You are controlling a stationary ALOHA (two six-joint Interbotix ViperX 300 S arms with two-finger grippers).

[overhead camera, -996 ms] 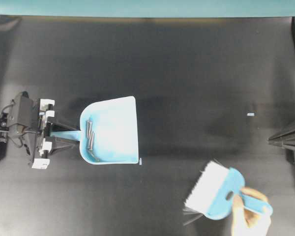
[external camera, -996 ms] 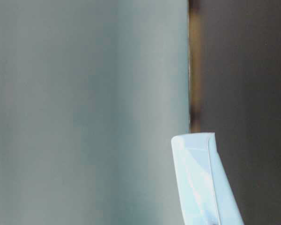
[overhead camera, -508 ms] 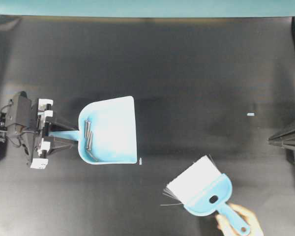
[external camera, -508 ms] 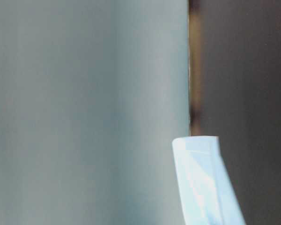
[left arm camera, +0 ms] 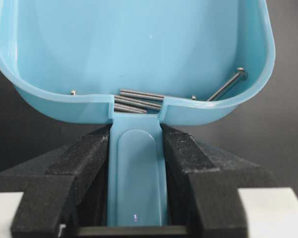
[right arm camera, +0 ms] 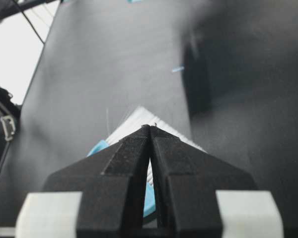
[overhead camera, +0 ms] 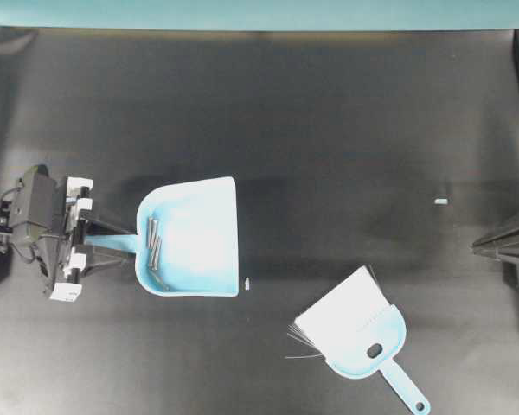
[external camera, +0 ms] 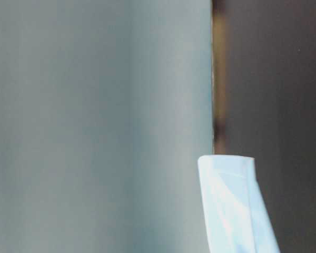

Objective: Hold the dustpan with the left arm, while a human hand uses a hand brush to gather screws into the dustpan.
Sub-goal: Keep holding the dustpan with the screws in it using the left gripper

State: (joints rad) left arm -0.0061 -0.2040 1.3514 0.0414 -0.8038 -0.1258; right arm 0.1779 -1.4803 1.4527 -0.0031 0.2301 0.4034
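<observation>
Left pincer (left arm camera: 137, 163) clamped on dustpan (left arm camera: 134, 49) handle; screws (left arm camera: 139, 99) inside. Right pincer (right arm camera: 150, 148) closed, empty.

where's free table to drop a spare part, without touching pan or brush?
Bare patches: the whole upper table above the dustpan, and the strip lower left of the hand brush. Crowded: left gripper on the pan handle, and a small pale bit at the mouth's corner.
</observation>
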